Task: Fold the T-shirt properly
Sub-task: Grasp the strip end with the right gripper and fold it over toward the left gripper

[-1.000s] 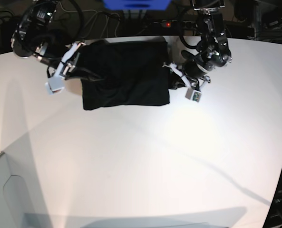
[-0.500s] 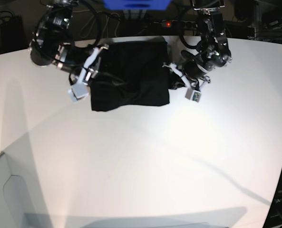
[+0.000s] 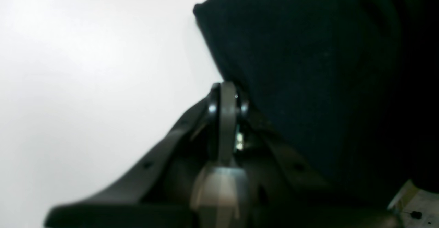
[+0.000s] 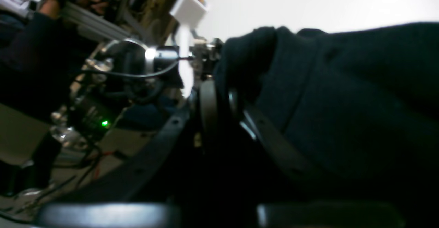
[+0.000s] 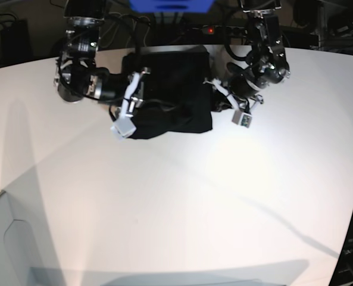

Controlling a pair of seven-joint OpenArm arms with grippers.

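Base view shows the T-shirt (image 5: 173, 89), a black folded bundle at the far edge of the white table (image 5: 182, 202). Within the last second the right gripper (image 5: 141, 95), clenched on the shirt's side hem, has carried that edge inward across the shirt, so it is narrower; the fold seems halfway. The left gripper (image 5: 219, 98) stays closed tight at the shirt's opposite edge. Cables (image 5: 224, 27) lie behind the shirt; nothing blocks

I can't read any text, label, brand, number or sign from my feeds. The T-shirt (image 5: 176, 92) shows me only plain black cloth, with no print in view. The small white blocks on the arms are too blurred and too small for me to make out any marking.
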